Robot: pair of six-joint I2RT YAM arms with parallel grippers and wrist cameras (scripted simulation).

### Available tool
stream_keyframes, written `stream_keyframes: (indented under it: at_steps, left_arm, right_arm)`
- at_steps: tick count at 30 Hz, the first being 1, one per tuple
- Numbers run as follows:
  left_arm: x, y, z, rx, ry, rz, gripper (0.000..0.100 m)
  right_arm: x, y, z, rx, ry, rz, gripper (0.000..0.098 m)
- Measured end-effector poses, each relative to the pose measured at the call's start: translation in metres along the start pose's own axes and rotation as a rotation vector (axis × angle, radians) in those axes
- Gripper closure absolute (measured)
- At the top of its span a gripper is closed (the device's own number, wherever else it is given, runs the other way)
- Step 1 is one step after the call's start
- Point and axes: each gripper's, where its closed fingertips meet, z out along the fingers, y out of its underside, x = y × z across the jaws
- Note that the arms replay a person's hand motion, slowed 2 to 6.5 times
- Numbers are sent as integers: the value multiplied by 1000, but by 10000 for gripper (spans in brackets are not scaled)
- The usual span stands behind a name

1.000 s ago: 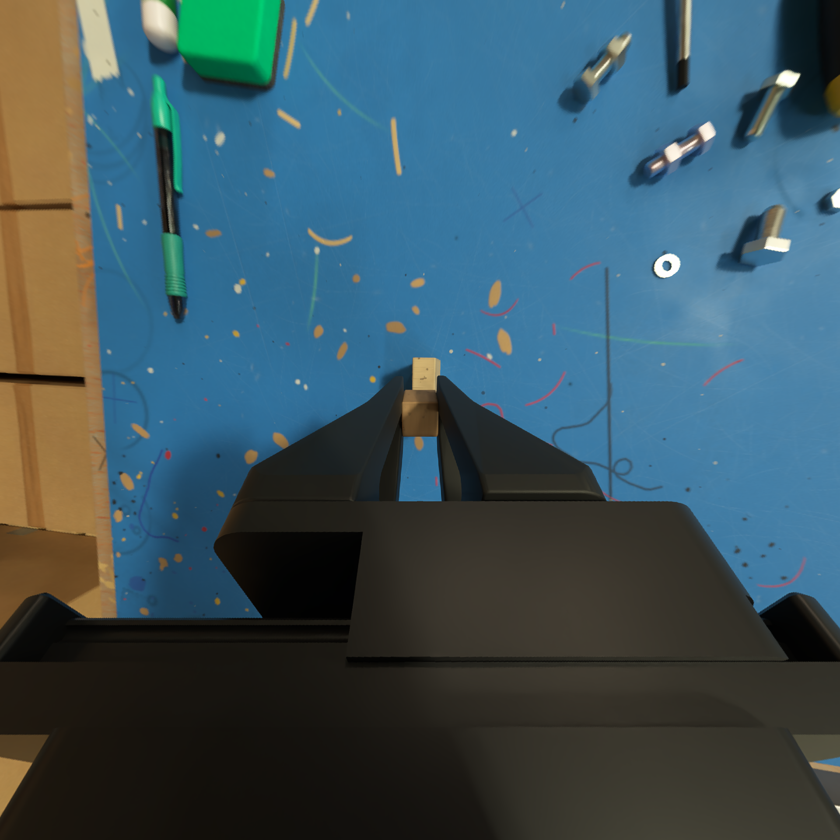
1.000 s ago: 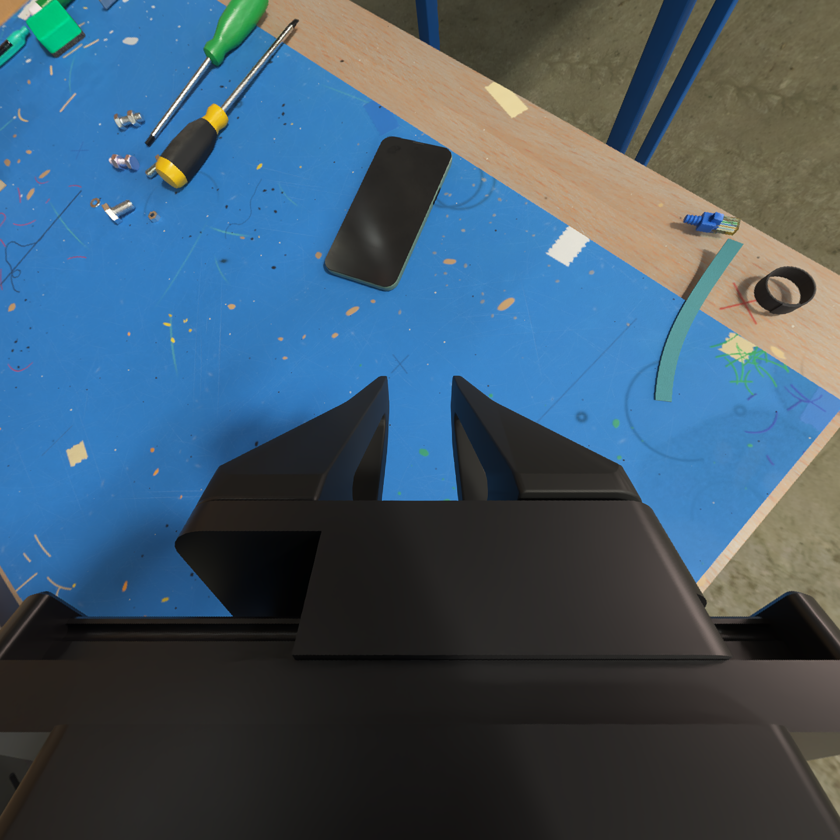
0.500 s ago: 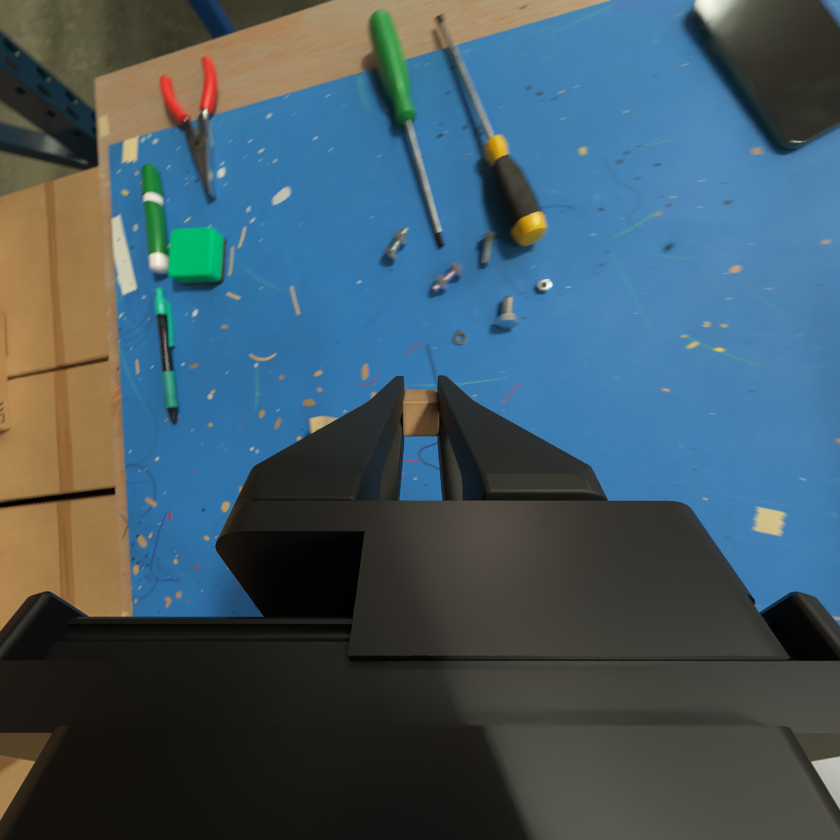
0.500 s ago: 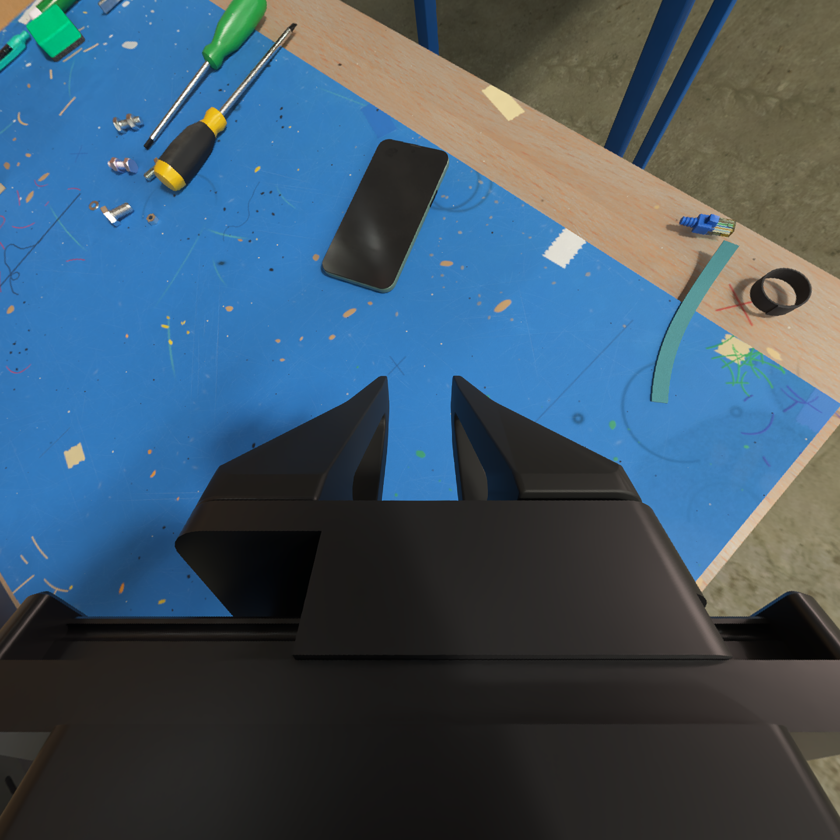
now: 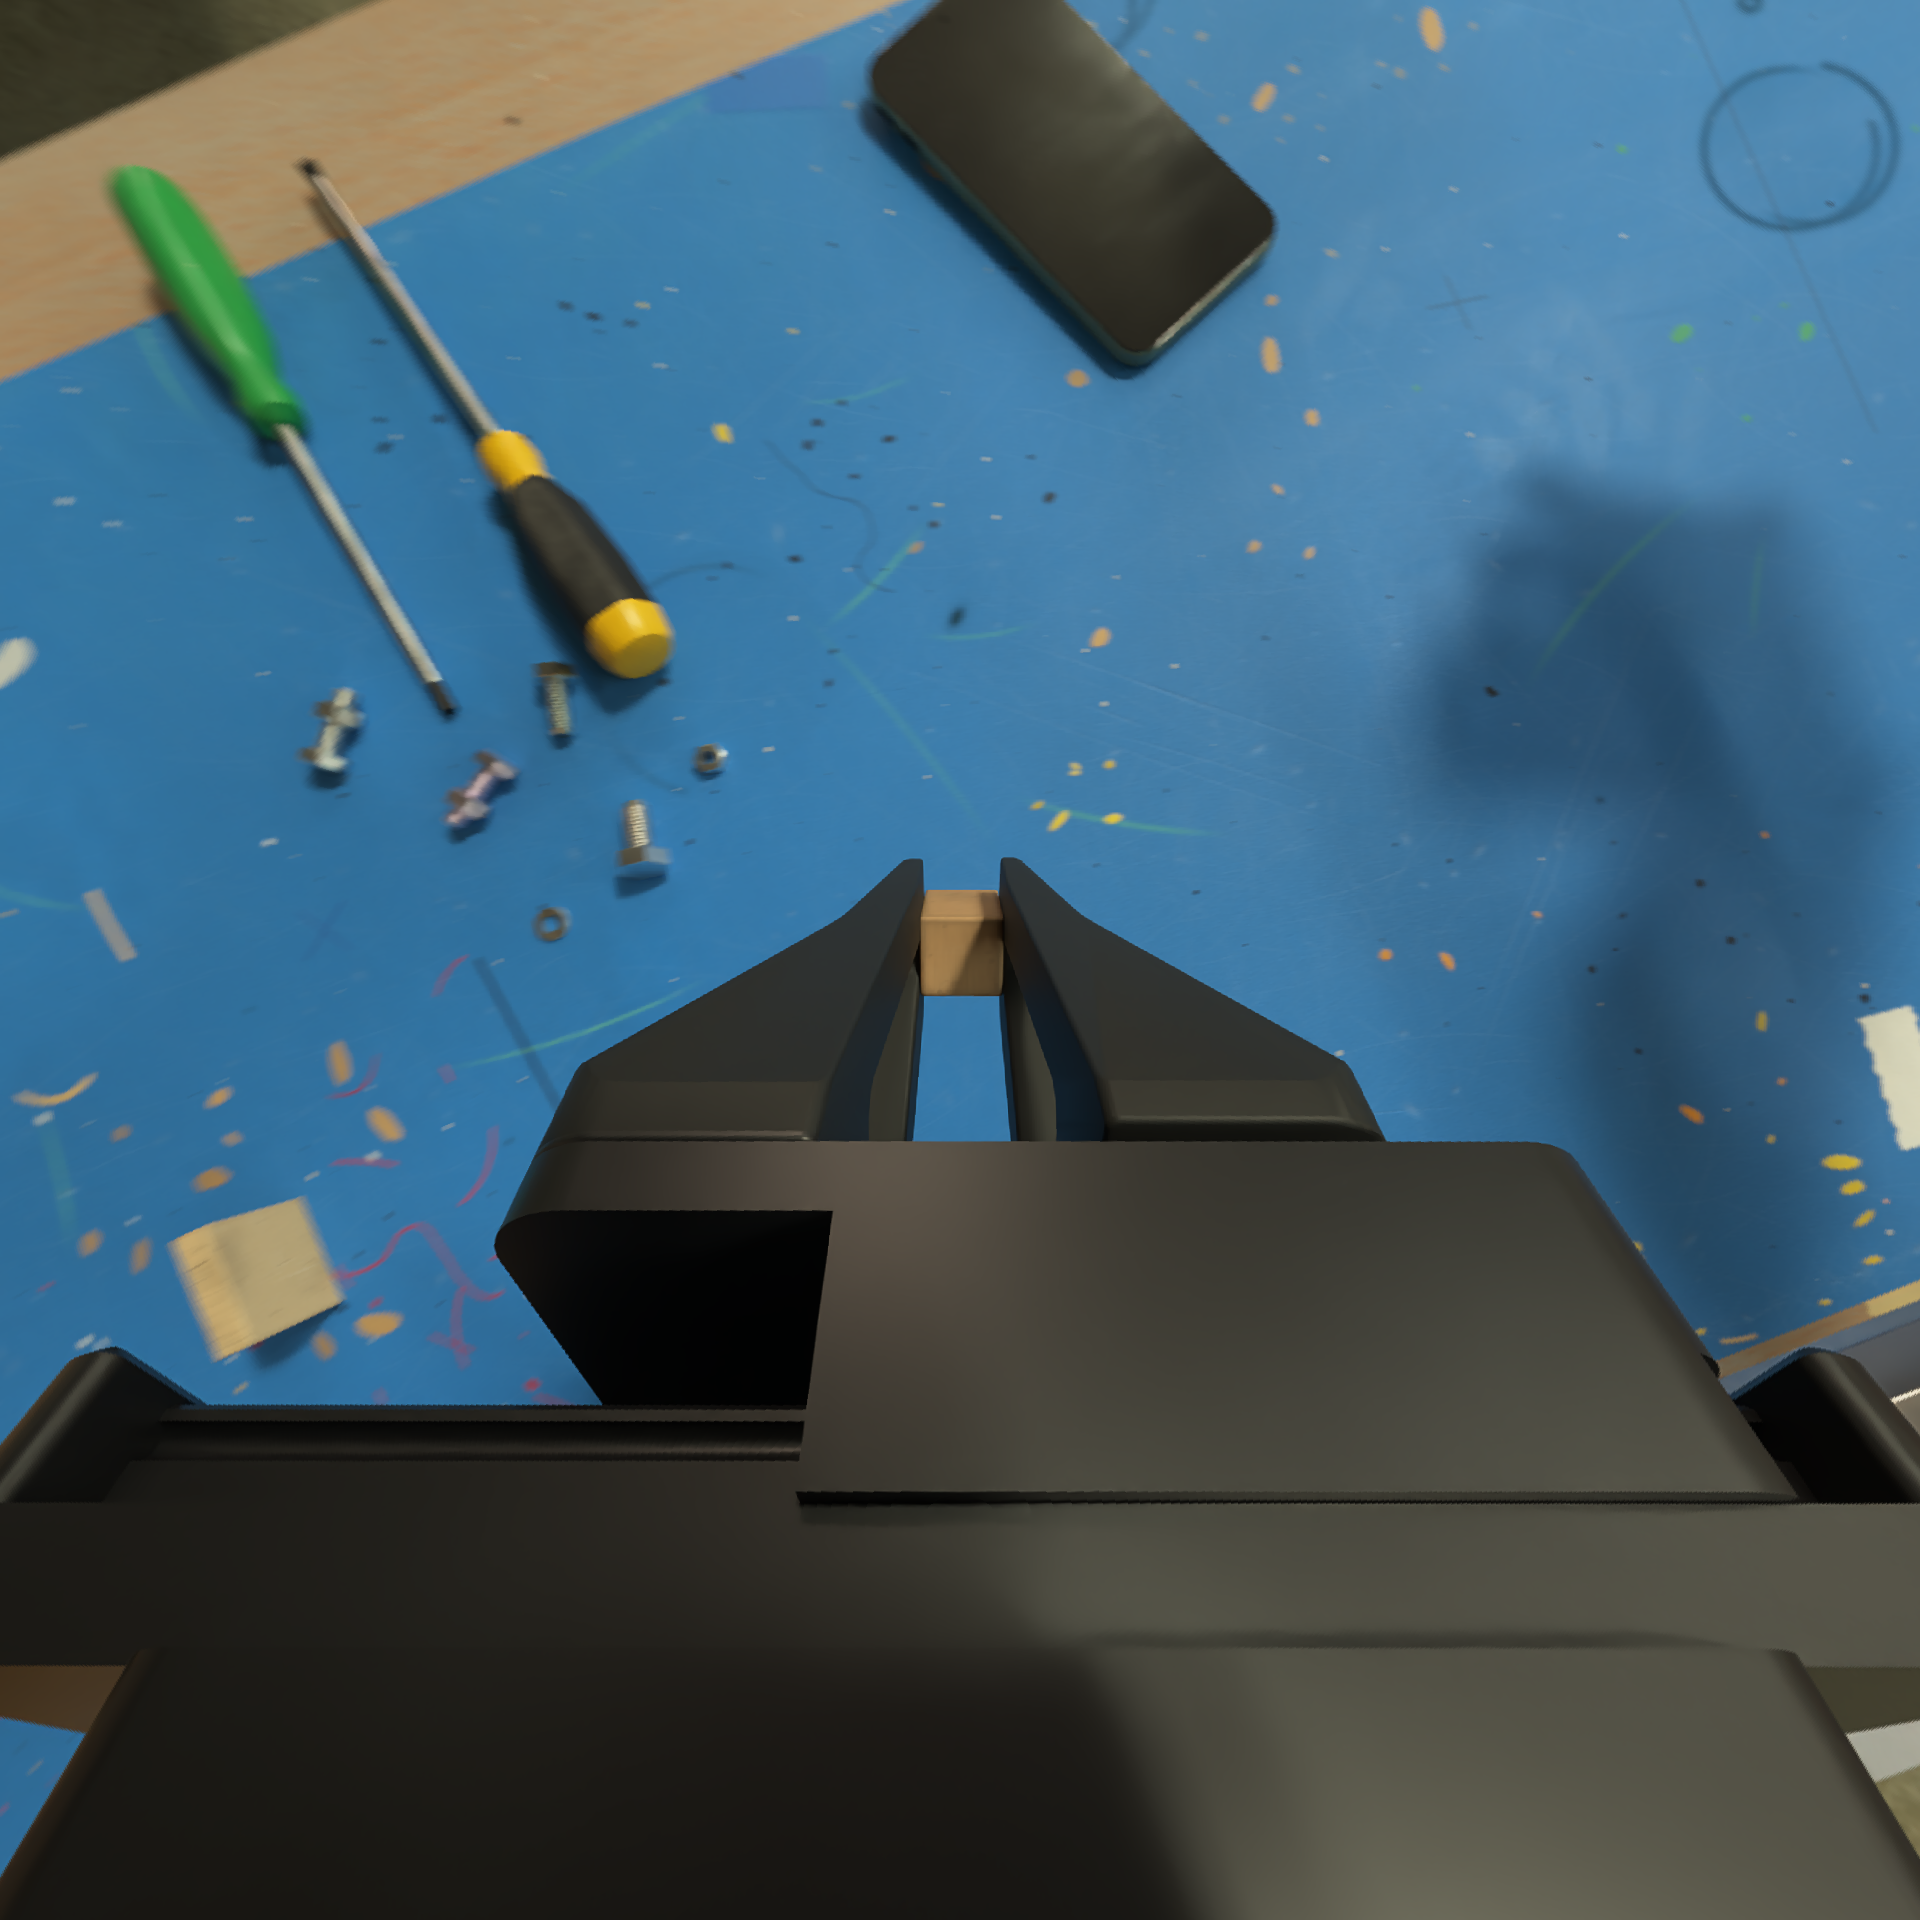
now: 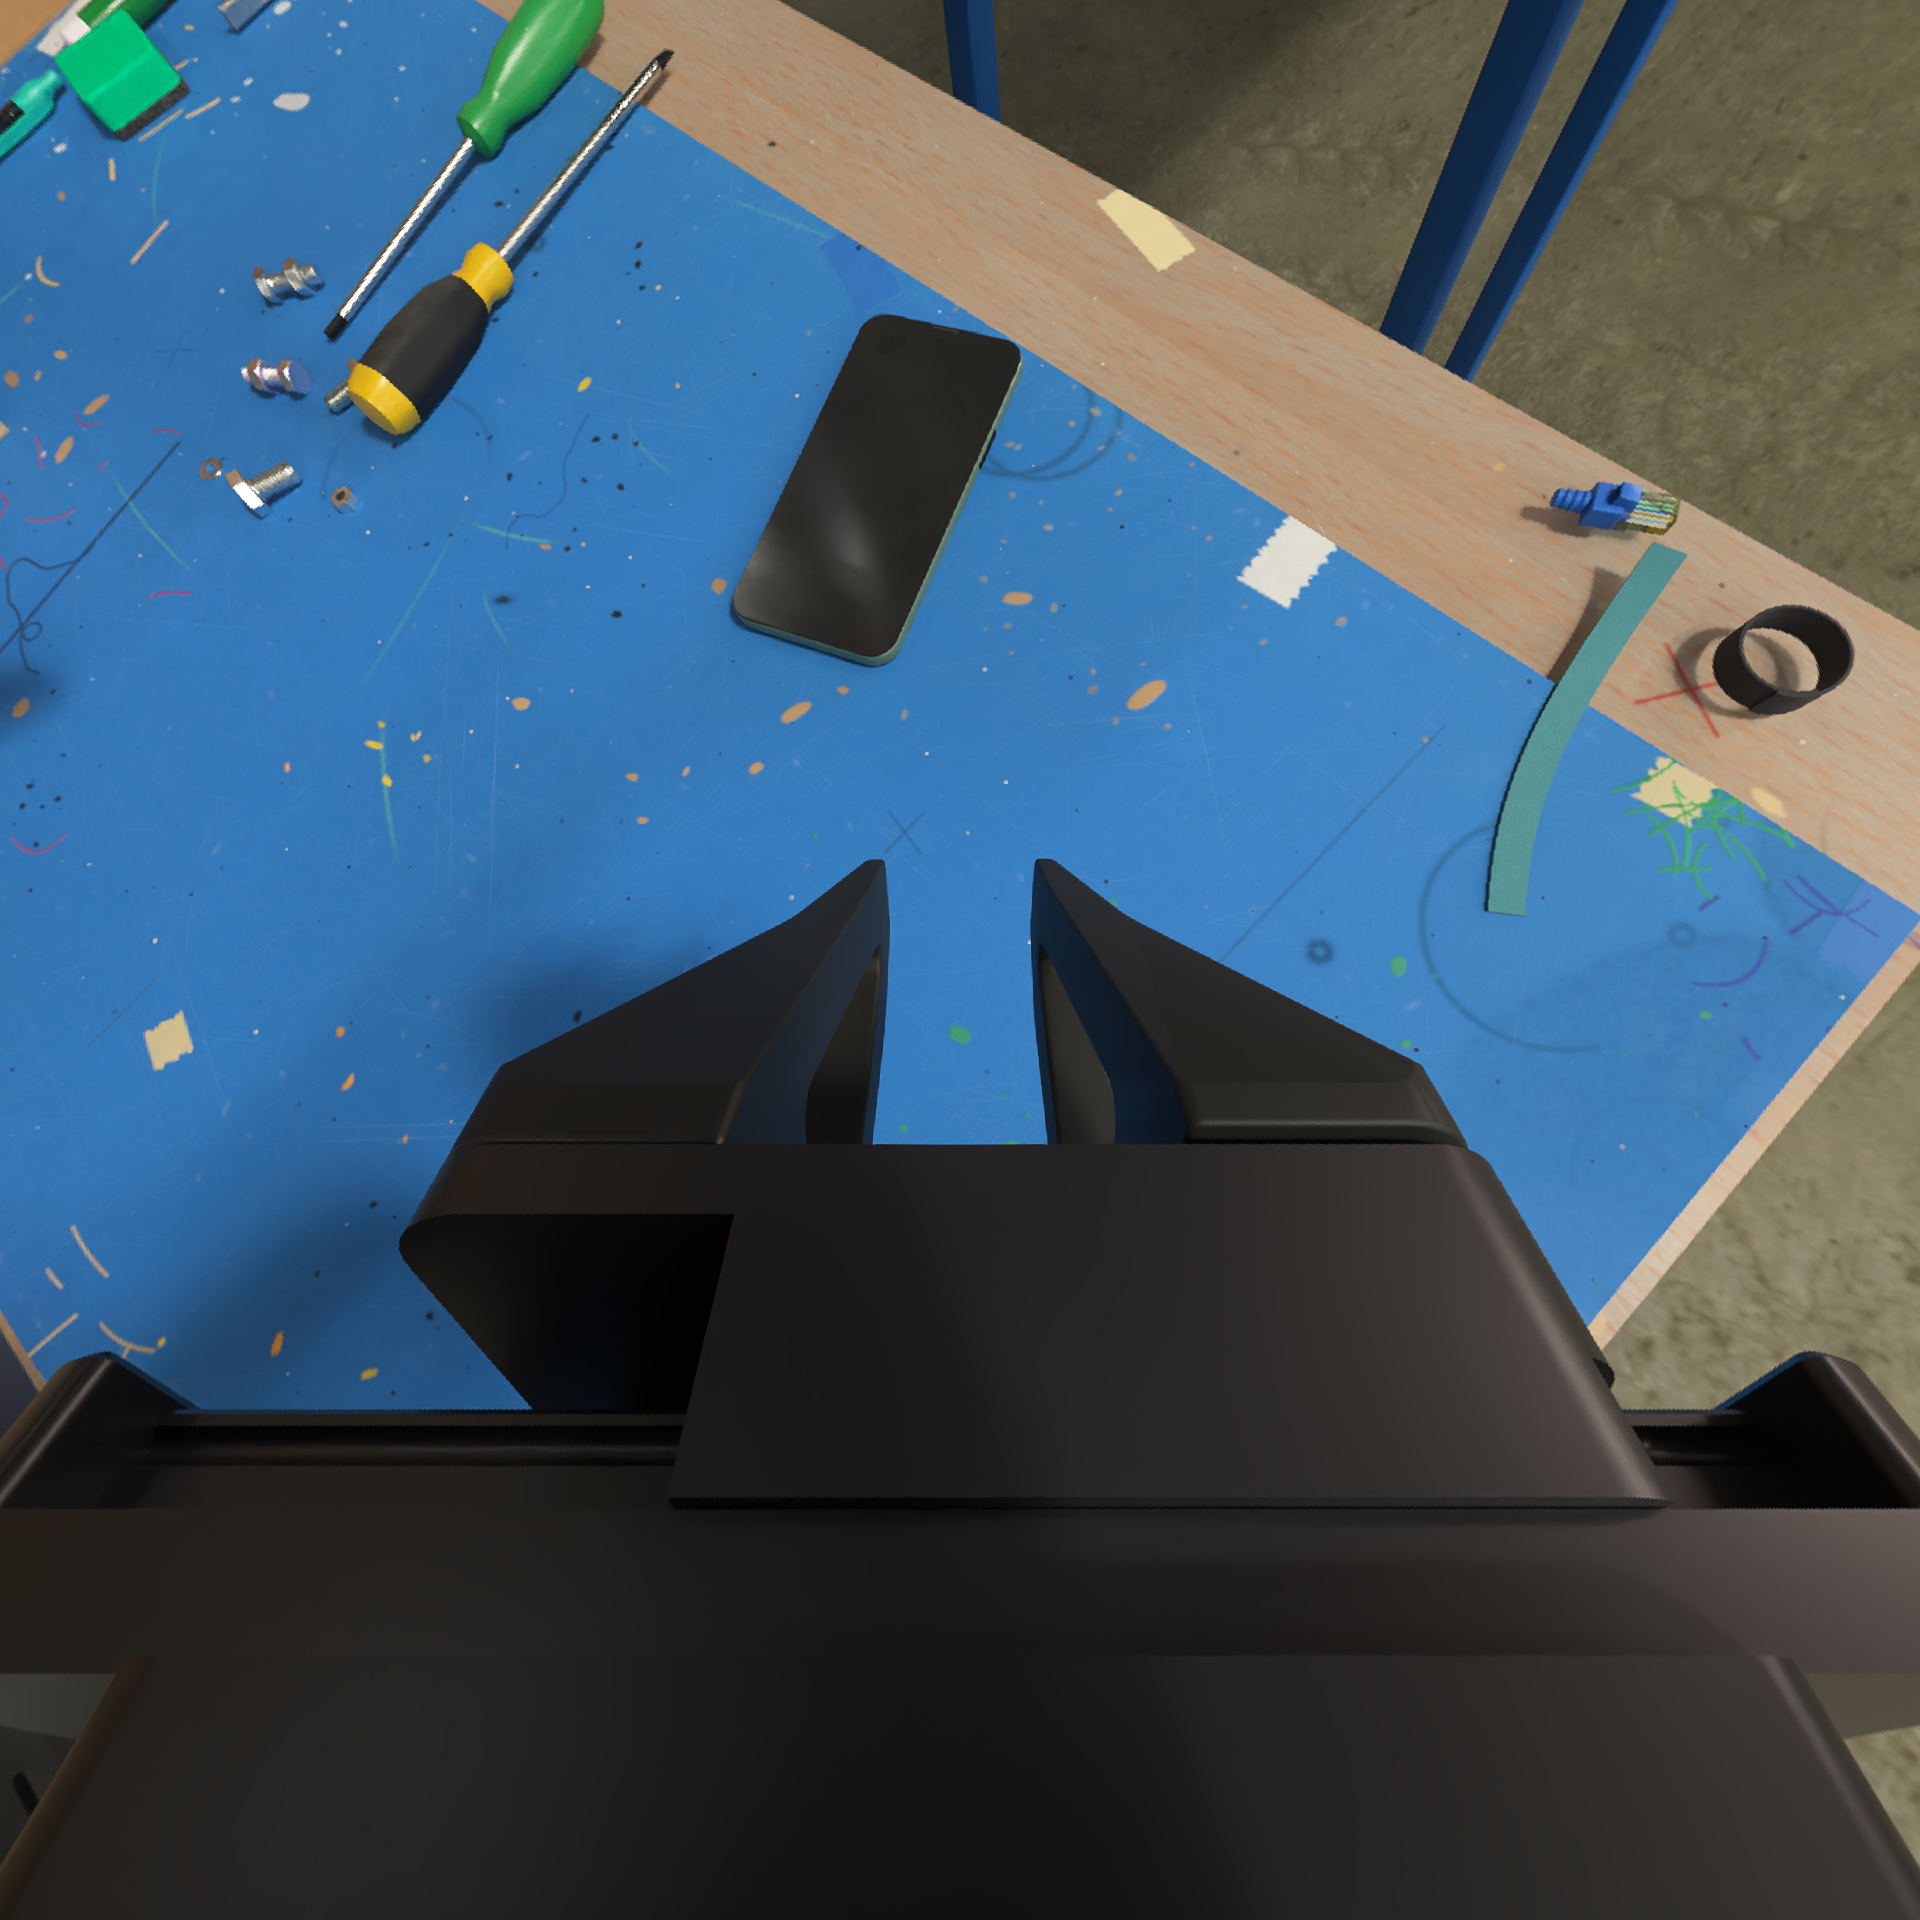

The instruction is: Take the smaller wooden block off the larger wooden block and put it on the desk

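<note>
The black left gripper (image 5: 961, 883) is clenched on the small tan wooden cube (image 5: 961, 943), held above the blue-matted wooden worktop (image 5: 1195, 665). The pale larger wooden block (image 5: 255, 1276) lies on the mat at lower left, well apart. Farther off lie silver bolts (image 5: 639, 840), then a yellow-and-black screwdriver (image 5: 566, 540). The black right gripper (image 6: 961, 883) hangs released, nothing between its fingers; beyond it lies a black smartphone (image 6: 878, 488).

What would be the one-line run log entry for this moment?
left gripper: shut on small tan wooden block, above blue mat | larger pale wooden block: on mat | right gripper: open, empty
</note>
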Motion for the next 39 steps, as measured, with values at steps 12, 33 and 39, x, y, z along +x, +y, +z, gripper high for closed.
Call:
stream_keyframes:
  at_steps: [12,33,39]
  left_arm:
    - [79,32,91,-152,143,-14,881]
    - [105,59,150,-272,76,-52,881]
    - [107,57,152,-282,38,-45,881]
  right_arm:
    - [-1,-1,-7,22,0,4,747]
    - [-1,-3,-15,61,-16,3,747]
    - [-1,-2,-14,65,-24,9,747]
